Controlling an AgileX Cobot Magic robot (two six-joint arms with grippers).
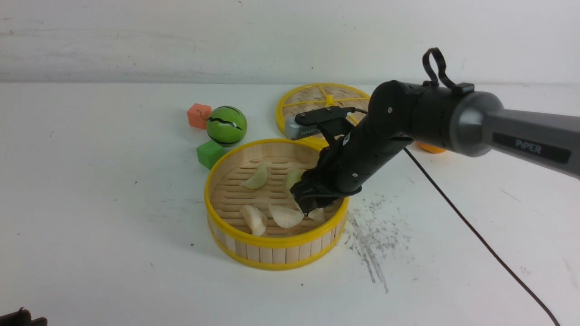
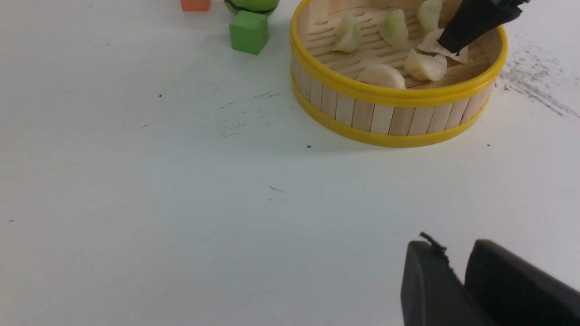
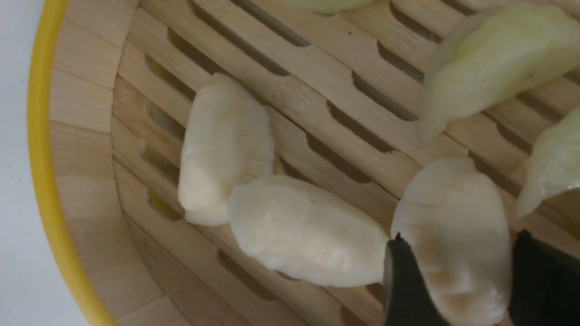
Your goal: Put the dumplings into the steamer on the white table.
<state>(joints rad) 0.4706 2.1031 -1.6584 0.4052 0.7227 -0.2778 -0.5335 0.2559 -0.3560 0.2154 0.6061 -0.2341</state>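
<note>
The dumplings (image 1: pixel 285 216) lie in the steamer (image 1: pixel 272 242) on the white desk (image 1: pixel 113 226). The right hand (image 1: pixel 310 207) reaches inside, fingers apart astride one dumpling; whether they pinch it is unclear. The left hand (image 2: pixel 453 253) hovers over bare desk, fingers close, closure unclear.

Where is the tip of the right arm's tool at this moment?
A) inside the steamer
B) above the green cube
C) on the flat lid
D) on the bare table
A: the right tool reaches down inside the steamer, with a dumpling between its fingers.
</note>
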